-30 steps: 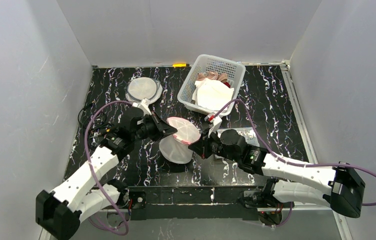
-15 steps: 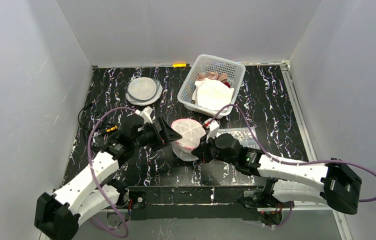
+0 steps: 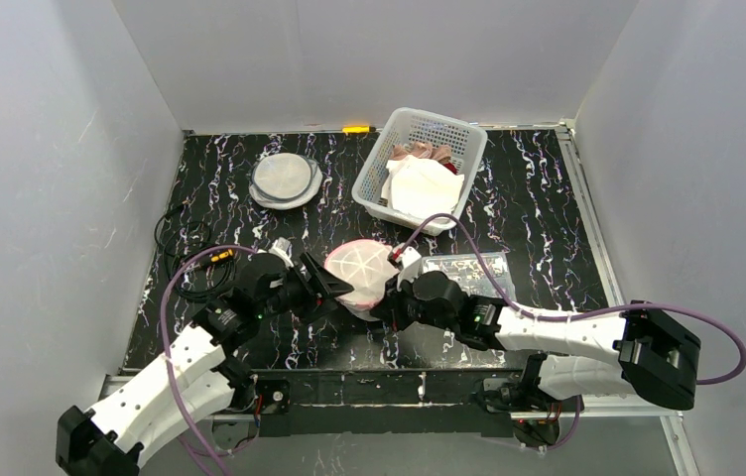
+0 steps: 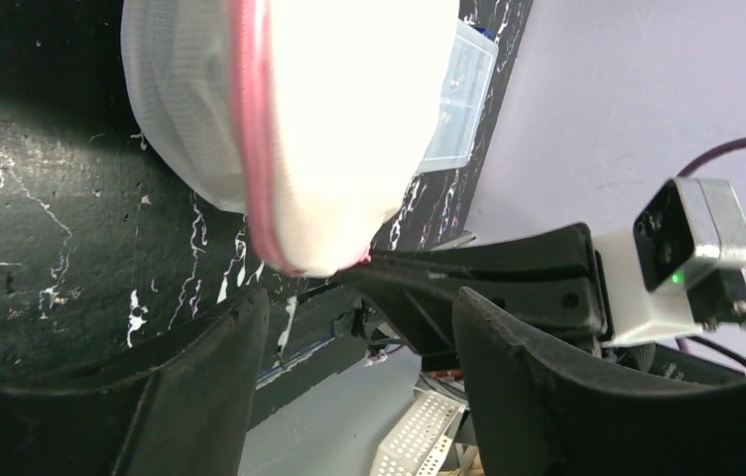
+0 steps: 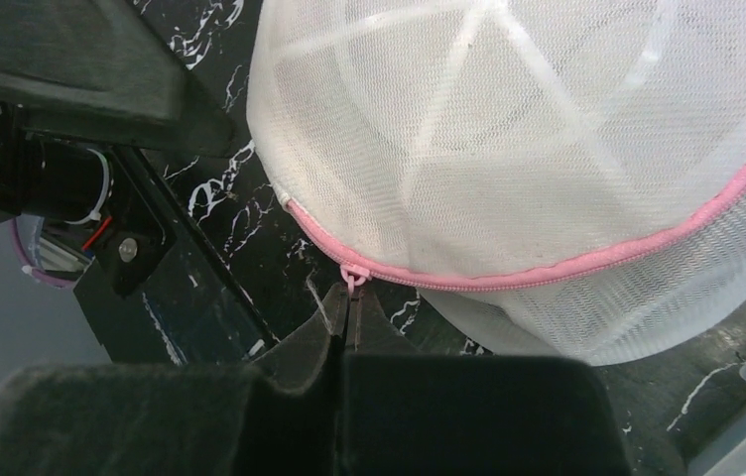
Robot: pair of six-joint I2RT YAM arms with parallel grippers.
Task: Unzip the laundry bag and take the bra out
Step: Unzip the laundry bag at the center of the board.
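Observation:
The laundry bag [image 3: 361, 268] is a white mesh dome with a pink zipper [image 5: 567, 266], lying near the table's front between both arms. My right gripper [image 5: 350, 303] is shut on the small pink zipper pull [image 5: 352, 277] at the bag's near edge. To the bag's left, my left gripper [image 4: 359, 327] is open, its fingertips [image 4: 235, 327] just short of the bag's lower edge [image 4: 300, 253], with nothing between them. The bra is hidden inside the mesh.
A white basket [image 3: 376, 171] with folded cloth stands at the back right. A flat round mesh bag [image 3: 285, 178] lies at the back left. A clear plastic box [image 3: 468, 268] sits right of the laundry bag. Loose cables [image 3: 176, 238] trail on the left.
The left gripper opened and let go of the bag. The bag went from spread apart to a closed dome. Both grippers came nearer the table's front edge, the right still holding the pull.

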